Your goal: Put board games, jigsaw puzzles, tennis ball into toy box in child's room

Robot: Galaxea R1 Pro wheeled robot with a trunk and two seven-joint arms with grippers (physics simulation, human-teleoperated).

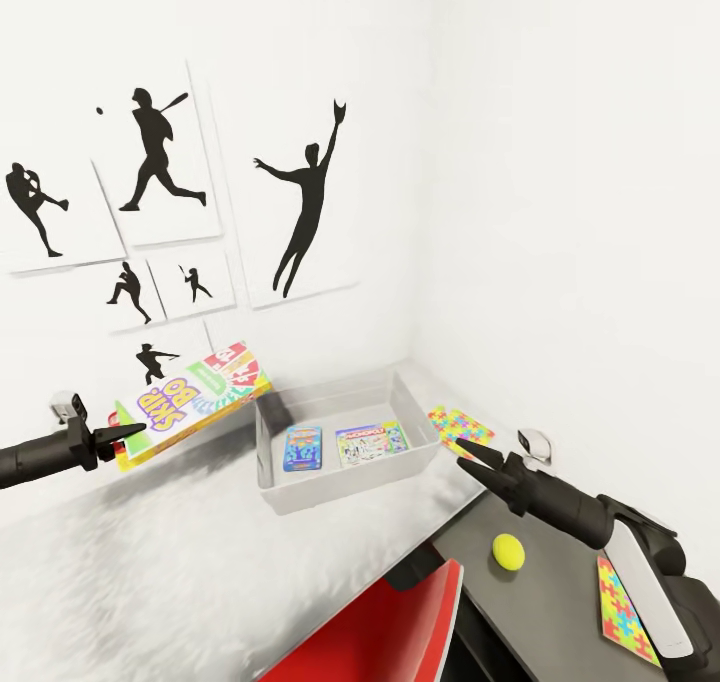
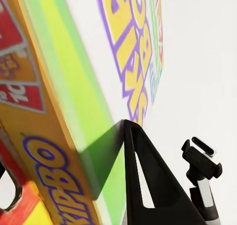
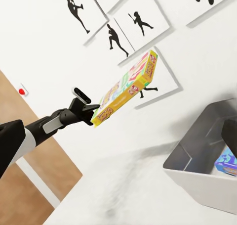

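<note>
The left gripper (image 1: 128, 432) is clamped on one short end of a Skip-Bo board game (image 1: 190, 402), holding it in the air to the left of the toy box (image 1: 415, 417). The box's long axis runs from the gripper up and to the right, its far end raised and pointing at the toy box's far-left corner, printed face tilted upward. The right wrist view shows the game's yellow side edge (image 3: 126, 89) and the left arm (image 3: 54, 121) seen from the side against the wall prints (image 3: 126, 29). In the left wrist view one dark finger (image 2: 148, 180) lies flat on the printed lid (image 2: 131, 62).

The toy box stands on the table (image 1: 550, 582) and holds two board games, a blue one (image 1: 302, 448) and a Monopoly (image 1: 372, 442), lying flat. A jigsaw puzzle (image 1: 460, 425) lies just right of it, a second puzzle (image 1: 625, 612) at the table's near right edge, and a tennis ball (image 1: 508, 551) between them.

The right gripper (image 1: 468, 459) hovers above the table with its fingers spread and nothing in them.
</note>
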